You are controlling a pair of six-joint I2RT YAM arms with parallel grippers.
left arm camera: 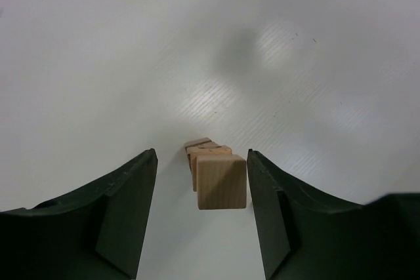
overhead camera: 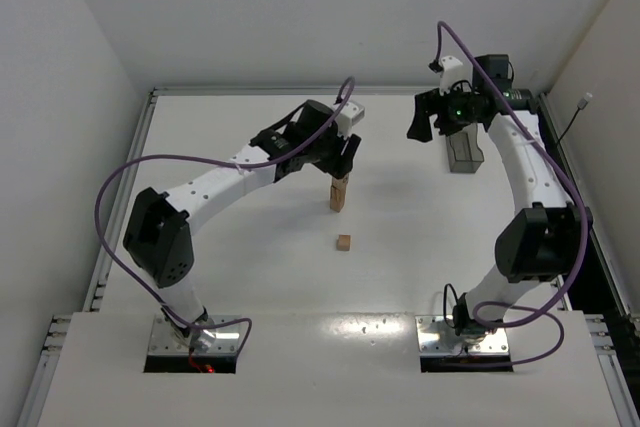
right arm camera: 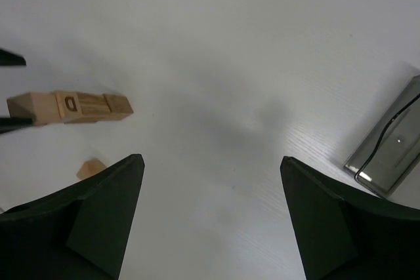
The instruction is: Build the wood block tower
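From above, the tower [overhead camera: 340, 197] stands near the middle of the worktop [overhead camera: 240, 267]. The left hand [overhead camera: 338, 171] is over it and hides its top. One loose block [overhead camera: 344, 243] lies in front of it, apart. The right hand [overhead camera: 428, 127] hangs near one dark bin [overhead camera: 462, 154].

In the left wrist view, the left hand [left arm camera: 202, 160] is released, with one finger on each side of the top block [left arm camera: 222, 185].

In the right wrist view, the right hand [right arm camera: 210, 160] is spread wide and grasps nothing. The tower [right arm camera: 69, 106], the loose block [right arm camera: 92, 167] and the bin [right arm camera: 387, 152] are visible.
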